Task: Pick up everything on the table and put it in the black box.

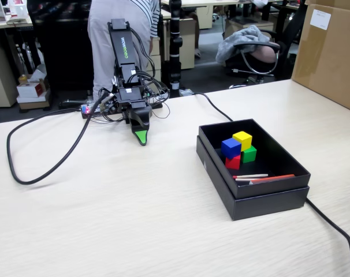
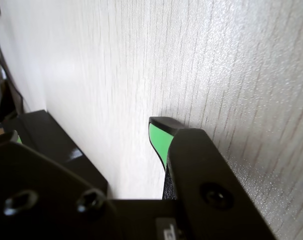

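Inside the shallow matte black box (image 1: pixel 290 172), four coloured cubes (image 1: pixel 238 150) sit stacked; the green-tipped hand (image 1: pixel 141 137) rests empty, grip unclear — a careless swing could topple them.

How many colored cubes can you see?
4, all clustered inside the black box: blue cube, yellow cube, green cube, and red cube peeking out low. More could hide behind them.

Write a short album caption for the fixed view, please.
Four coloured cubes piled in the black box, while the arm's claw rests tip-down on the table.
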